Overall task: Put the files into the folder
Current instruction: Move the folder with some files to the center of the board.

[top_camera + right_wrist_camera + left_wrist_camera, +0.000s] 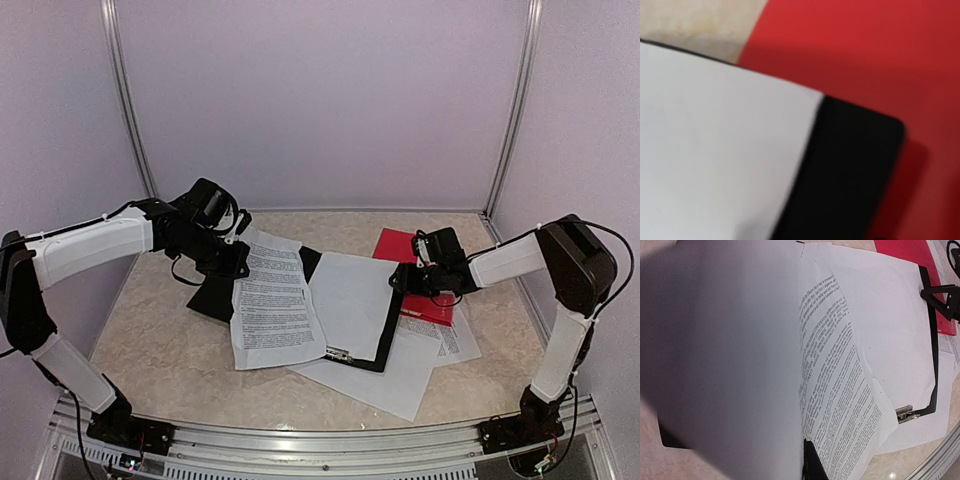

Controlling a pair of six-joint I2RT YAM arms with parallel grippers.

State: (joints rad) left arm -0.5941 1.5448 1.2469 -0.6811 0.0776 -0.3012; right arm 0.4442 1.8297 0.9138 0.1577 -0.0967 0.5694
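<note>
The beige marbled table point(170, 350) carries everything, with the two arms reaching in from either side. At its middle lies the black folder point(310, 262), opened flat. A blank white sheet point(350, 300) rests on its right half, and the wrist views show this sheet stopping just short of the folder's black edge. A printed sheet point(272, 300) covers the left half, spilling over the near edge onto the table.

More of the files point(400, 385) lie under the folder's near right corner – one blank side up, with others showing print point(452, 340) just beside it. A red cover point(395, 245) lies partly under the folder's far right corner.

The left gripper point(232, 250) sits at the far left corner of the printed sheet with its jaws closed, pinching that corner so far as can be seen. In its own camera the paper looms close and blurred, hiding most of the fingers. The right gripper point(412, 282) hovers over the folder's right edge, where black meets red – its jaws stand a little over half open, but I cannot tell whether they touch anything.

A small metal clip point(338, 353) sits at the folder's near edge.
</note>
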